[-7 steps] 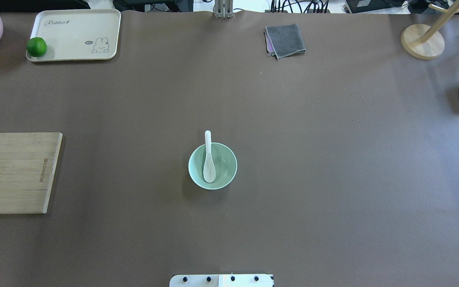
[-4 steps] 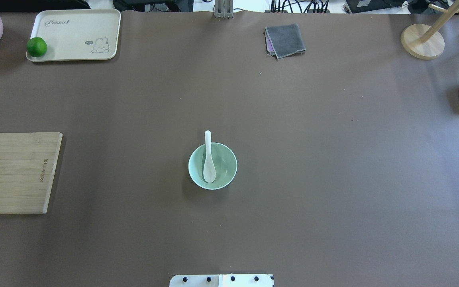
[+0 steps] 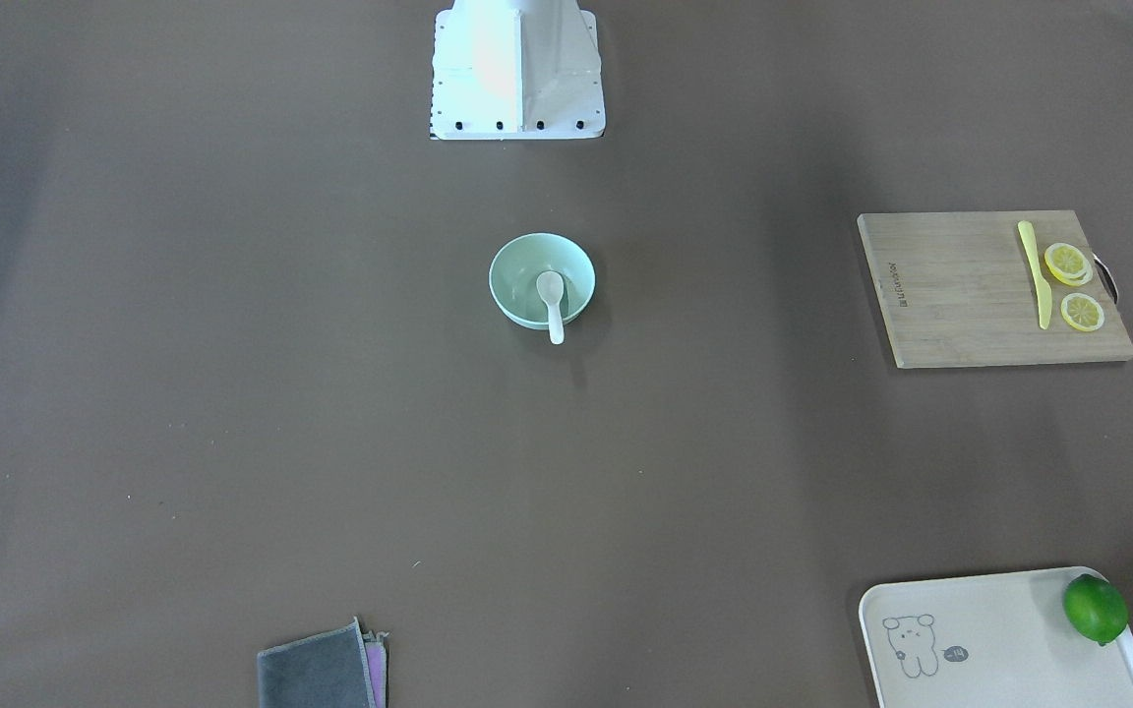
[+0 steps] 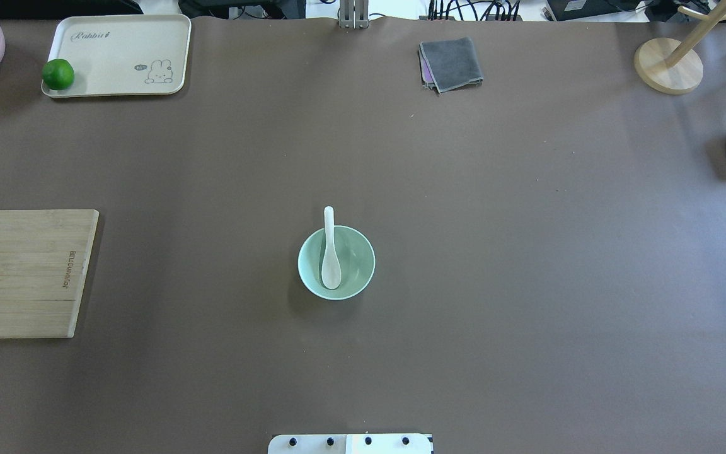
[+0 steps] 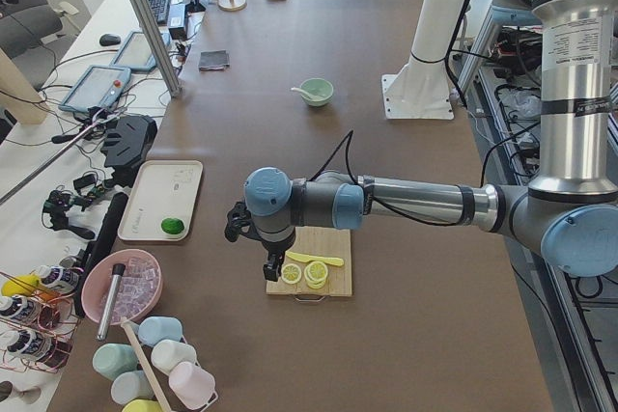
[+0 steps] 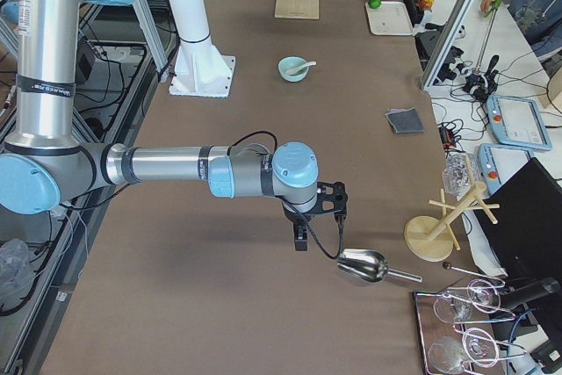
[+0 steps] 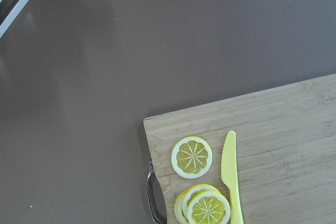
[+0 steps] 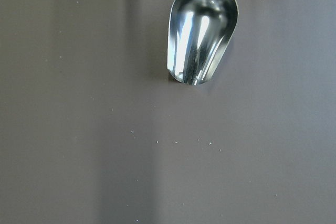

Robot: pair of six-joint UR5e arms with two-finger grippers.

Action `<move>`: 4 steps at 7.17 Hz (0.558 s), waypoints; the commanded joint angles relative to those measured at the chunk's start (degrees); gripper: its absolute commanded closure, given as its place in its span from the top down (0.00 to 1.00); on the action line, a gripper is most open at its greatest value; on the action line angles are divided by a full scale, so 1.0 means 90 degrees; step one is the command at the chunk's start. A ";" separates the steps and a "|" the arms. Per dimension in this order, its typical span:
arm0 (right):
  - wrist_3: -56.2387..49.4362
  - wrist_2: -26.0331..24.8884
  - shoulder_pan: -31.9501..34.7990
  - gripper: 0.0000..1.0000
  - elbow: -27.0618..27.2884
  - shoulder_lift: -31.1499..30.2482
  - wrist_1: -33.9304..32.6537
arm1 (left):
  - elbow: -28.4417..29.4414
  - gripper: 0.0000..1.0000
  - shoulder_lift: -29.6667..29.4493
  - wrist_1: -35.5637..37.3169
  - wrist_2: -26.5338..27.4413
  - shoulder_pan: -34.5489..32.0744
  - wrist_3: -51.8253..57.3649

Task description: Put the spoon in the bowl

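Note:
The white spoon [image 4: 330, 265] lies in the mint-green bowl [image 4: 304, 270] at the table's middle, scoop inside and handle resting over the far rim. Both also show in the front-facing view, the spoon [image 3: 551, 293] in the bowl [image 3: 512, 285]. No gripper is near them. My left gripper [image 5: 270, 270] hangs over the cutting board at the table's left end. My right gripper [image 6: 300, 240] hangs beside the metal scoop at the right end. Each shows only in a side view, so I cannot tell whether it is open or shut.
A wooden cutting board [image 3: 960, 295] holds a yellow knife [image 3: 1034, 275] and lemon slices [image 7: 192, 157]. A cream tray [image 4: 117, 44] with a lime [image 4: 58, 74], a grey cloth [image 4: 451, 63], a wooden stand [image 4: 668, 66] and a metal scoop [image 8: 202, 35] lie along the table's edges.

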 commanded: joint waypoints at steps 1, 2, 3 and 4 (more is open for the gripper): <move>-0.0070 0.0036 -0.0031 1.00 -0.0038 -0.0174 -0.0005 | 0.0198 0.98 -0.0021 -0.0018 0.0017 -0.0008 -0.0092; -0.0071 0.0152 -0.0041 1.00 -0.0020 -0.0252 -0.0015 | 0.0209 0.98 -0.0012 -0.0028 0.0017 -0.0259 -0.0373; -0.0071 0.0230 -0.0118 1.00 0.0000 -0.0272 -0.0015 | 0.0094 0.98 0.0065 -0.0047 0.0008 -0.0600 -0.0414; -0.0071 0.0231 -0.0119 1.00 -0.0009 -0.0282 -0.0005 | -0.0091 0.98 0.0085 -0.0028 0.0027 -0.0633 -0.0424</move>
